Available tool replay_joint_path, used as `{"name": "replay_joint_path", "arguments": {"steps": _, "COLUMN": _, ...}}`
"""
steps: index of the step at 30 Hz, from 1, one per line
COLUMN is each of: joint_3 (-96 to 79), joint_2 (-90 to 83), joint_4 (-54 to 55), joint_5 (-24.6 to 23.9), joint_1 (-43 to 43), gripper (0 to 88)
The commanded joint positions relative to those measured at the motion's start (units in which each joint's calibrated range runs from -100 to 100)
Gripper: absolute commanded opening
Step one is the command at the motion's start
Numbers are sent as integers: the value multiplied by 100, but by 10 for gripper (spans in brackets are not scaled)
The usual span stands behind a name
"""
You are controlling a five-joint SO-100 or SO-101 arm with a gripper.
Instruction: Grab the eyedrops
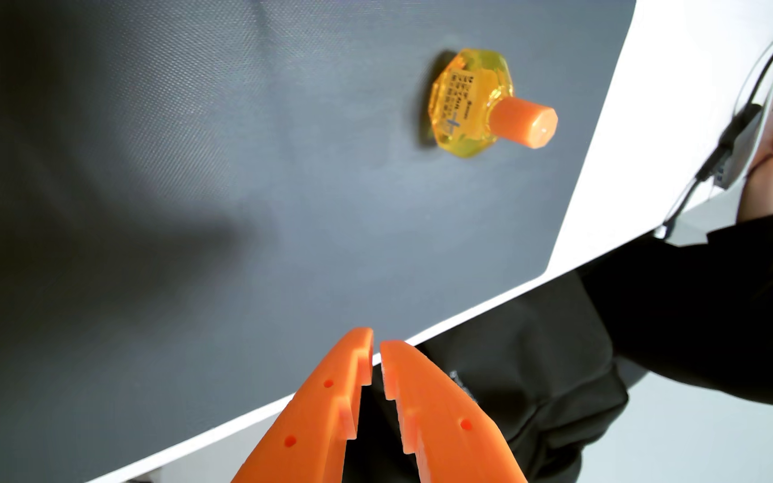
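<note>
Bottle (461,104) standing on grey mat (189,186), well apart from gripper (376,347). Jaws nearly touching, holding nothing. Likely light, rigid, slick plastic; faceted body offering flatter grip than cap (521,121).

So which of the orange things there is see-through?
The bottle, its faceted yellow-orange body with a printed label. Its cap and the gripper are solid, opaque orange.
</note>
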State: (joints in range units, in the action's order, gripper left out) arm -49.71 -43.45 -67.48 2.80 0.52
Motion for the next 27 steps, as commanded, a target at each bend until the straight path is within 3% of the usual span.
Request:
{"name": "replay_joint_path", "arguments": {"steps": 1, "joint_3": 1004, "joint_2": 893, "joint_4": -24, "joint_5": 21, "joint_1": -94, "gripper": 13}}
{"name": "replay_joint_path", "arguments": {"steps": 27, "joint_3": 3958, "joint_2": 3950, "joint_4": -405, "joint_5": -356, "joint_1": -568, "gripper": 73}}
